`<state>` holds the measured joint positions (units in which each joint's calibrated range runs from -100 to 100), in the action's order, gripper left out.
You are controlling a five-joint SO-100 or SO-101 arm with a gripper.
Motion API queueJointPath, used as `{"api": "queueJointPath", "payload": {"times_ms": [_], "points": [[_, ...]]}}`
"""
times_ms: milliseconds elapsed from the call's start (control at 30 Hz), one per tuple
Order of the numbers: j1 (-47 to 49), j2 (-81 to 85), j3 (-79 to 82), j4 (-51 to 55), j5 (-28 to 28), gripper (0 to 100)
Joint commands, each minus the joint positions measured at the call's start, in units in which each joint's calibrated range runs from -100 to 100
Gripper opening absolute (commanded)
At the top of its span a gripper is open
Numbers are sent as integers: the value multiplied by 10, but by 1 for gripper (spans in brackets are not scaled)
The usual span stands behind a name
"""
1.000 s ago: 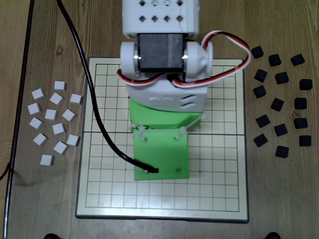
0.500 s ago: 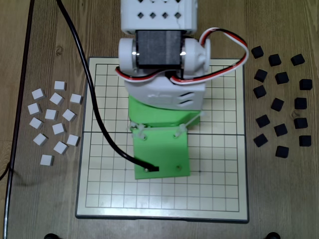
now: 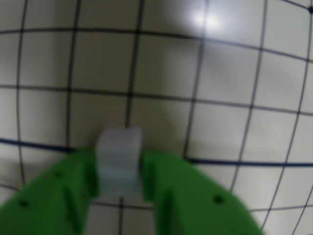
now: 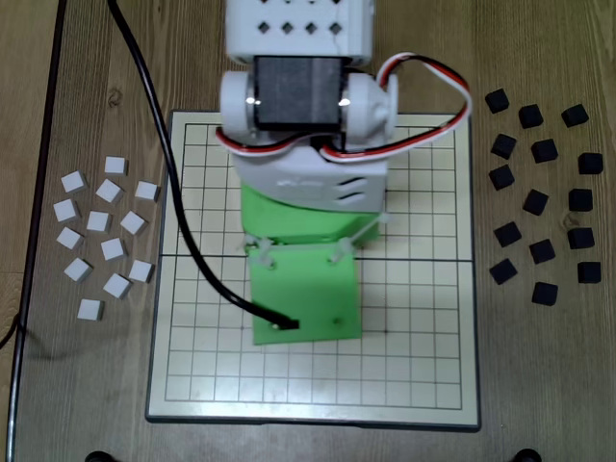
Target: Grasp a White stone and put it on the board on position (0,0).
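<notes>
1. One White stone (image 3: 119,159) sits clamped between the two green fingers (image 3: 183,196) of the tool (image 3: 119,193), low above the board (image 4: 433,289), close to the bold fold line (image 3: 234,163).
2. In the fixed view the arm hides the stone and position (0,0) — so the alignment cannot be checked from above.
3. Risk: the stone hides the grid crossing under it. Released here, it may land off the central dot.
4. Risk: opening too high — the block could bounce or tip on an edge.
5. The spare white stones (image 4: 106,236) lie well apart on the wooden surface (image 4: 539,385).

Blurred, bowed wrist view with top glare; fixed view seemingly even-lit
</notes>
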<state>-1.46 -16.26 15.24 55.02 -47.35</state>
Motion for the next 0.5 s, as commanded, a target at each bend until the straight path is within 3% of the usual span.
{"api": "queueJointPath", "payload": {"times_ms": [0, 467], "points": [[-10, 51, 3, 3, -2, 6], [0, 52, 11, 2, -11, 6]]}}
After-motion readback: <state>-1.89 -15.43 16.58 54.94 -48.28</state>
